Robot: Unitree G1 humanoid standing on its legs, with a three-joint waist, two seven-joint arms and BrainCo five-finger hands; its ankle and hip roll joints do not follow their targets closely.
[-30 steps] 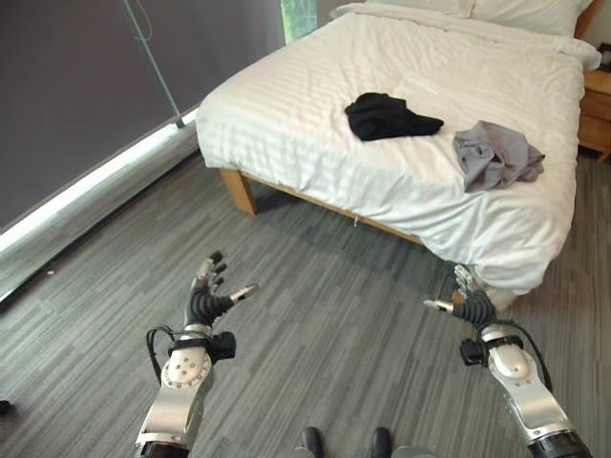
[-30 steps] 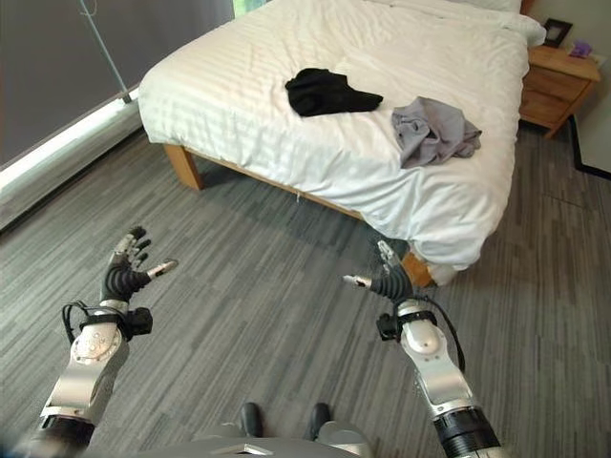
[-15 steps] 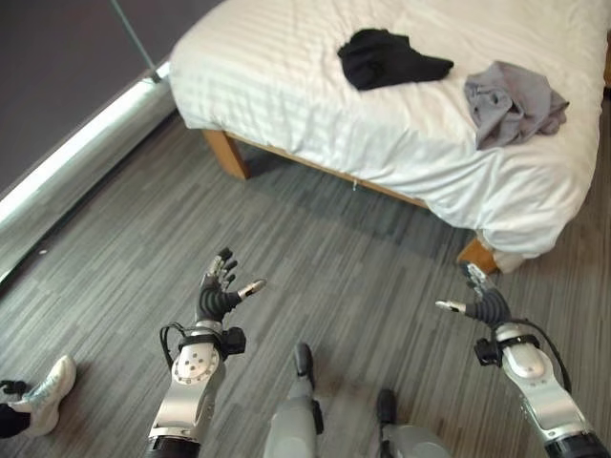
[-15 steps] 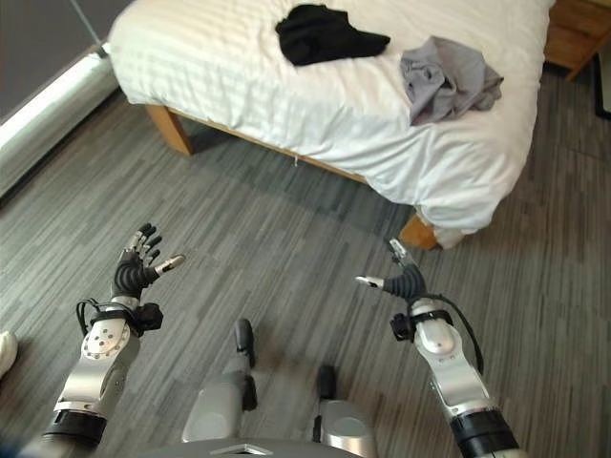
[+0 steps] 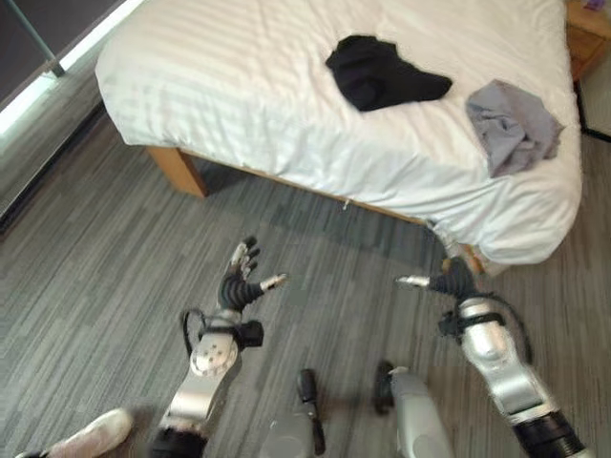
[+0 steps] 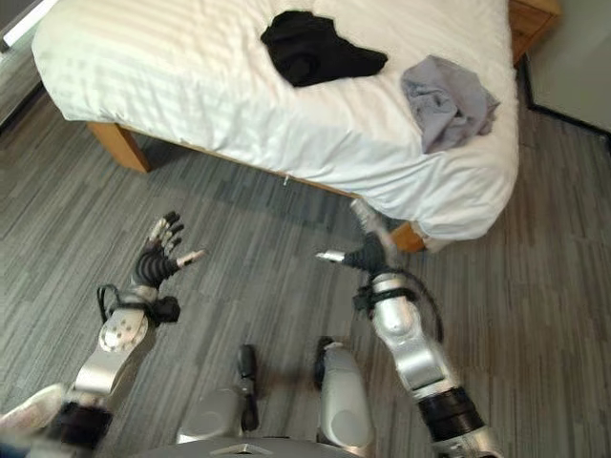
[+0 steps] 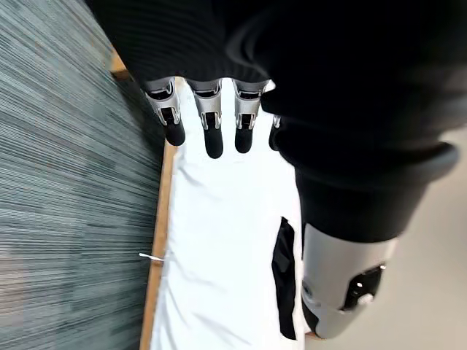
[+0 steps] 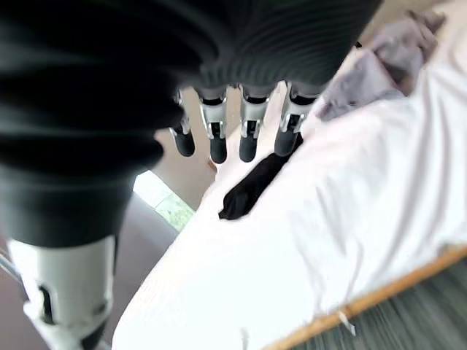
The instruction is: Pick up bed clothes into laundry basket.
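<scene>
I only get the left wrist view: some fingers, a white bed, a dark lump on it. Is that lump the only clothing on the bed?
Observer: No. Beside the black garment lies a crumpled grey garment, near the bed's corner.
Operator: Is the other hand holding anything?
Observer: No, the right hand hangs open above the floor, short of the bed.
Operator: And this left hand?
Observer: The left hand is open too, over the floor.

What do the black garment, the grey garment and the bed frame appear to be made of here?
The black garment looks like soft matte fabric, possibly cotton knit: it lies crumpled in limp folds. The grey garment also seems a thin, soft cloth, bunched with fine creases near the bed's corner. The bed frame appears to be light brown wood with a smooth finish, judging by its colour and solid square leg.
</scene>
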